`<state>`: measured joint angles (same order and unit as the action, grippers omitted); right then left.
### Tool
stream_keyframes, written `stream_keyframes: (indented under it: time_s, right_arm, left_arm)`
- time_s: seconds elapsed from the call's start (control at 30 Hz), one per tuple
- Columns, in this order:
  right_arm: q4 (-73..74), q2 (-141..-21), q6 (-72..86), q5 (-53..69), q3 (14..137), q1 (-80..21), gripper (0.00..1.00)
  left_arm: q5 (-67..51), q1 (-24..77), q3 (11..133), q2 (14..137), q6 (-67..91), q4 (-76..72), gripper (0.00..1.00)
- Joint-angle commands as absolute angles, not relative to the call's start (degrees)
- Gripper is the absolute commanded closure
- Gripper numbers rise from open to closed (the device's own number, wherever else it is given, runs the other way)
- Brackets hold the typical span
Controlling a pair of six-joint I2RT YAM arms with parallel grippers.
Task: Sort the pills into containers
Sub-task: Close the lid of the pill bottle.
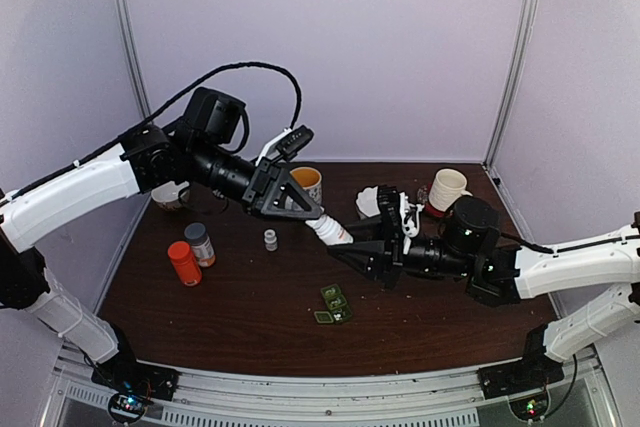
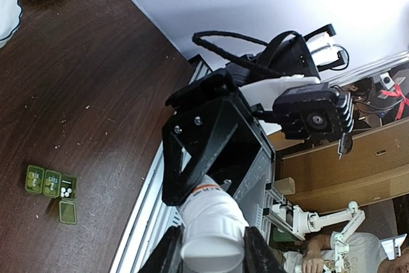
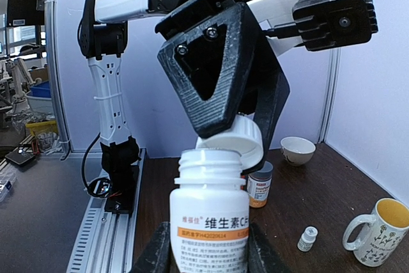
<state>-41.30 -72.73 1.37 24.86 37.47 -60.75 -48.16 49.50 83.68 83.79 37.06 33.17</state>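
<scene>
My right gripper [image 3: 209, 254] is shut on the body of a white pill bottle [image 3: 209, 215] with an orange label band, held above the table. My left gripper [image 2: 211, 250] is shut on the bottle's white cap [image 3: 233, 142], which is tilted just off the threaded mouth. In the top view both grippers meet at the bottle [image 1: 338, 237] over the table's middle. The dark-green containers [image 1: 334, 303] lie on the table below, one lid open. White pills [image 2: 65, 191] show in one compartment of the containers [image 2: 43, 180]. Inside the bottle is hidden.
An orange bottle [image 1: 184, 263], a brown bottle with a grey cap [image 1: 200, 244] and a small vial [image 1: 270, 239] stand at the left. A yellow-lined mug [image 1: 306, 183], a white bowl [image 1: 368, 201] and a white mug on a red saucer [image 1: 446, 190] stand at the back.
</scene>
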Motion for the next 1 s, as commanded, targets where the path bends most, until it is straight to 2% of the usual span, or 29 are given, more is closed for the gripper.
stream_keyframes:
  time_s: [0.0,0.33,0.73,0.97]
  right_arm:
    - [-39.19,-73.72,0.77,25.33,40.79,-60.56,1.00]
    - [-30.30,-74.92,-3.44,23.96,44.32,-60.56,1.00]
    - [-34.46,-75.64,3.18,21.03,43.96,-60.52,1.00]
    - [-36.90,-76.20,5.71,21.02,44.01,-60.38,1.00]
  left_arm:
    - [-48.43,50.51,82.88,82.79,35.69,32.22,0.74]
    - [-45.93,51.42,84.44,84.91,32.61,38.36,0.74]
    - [-47.55,51.92,83.70,84.25,32.79,34.78,0.73]
    - [-46.86,51.94,83.41,84.36,32.46,34.19,0.68]
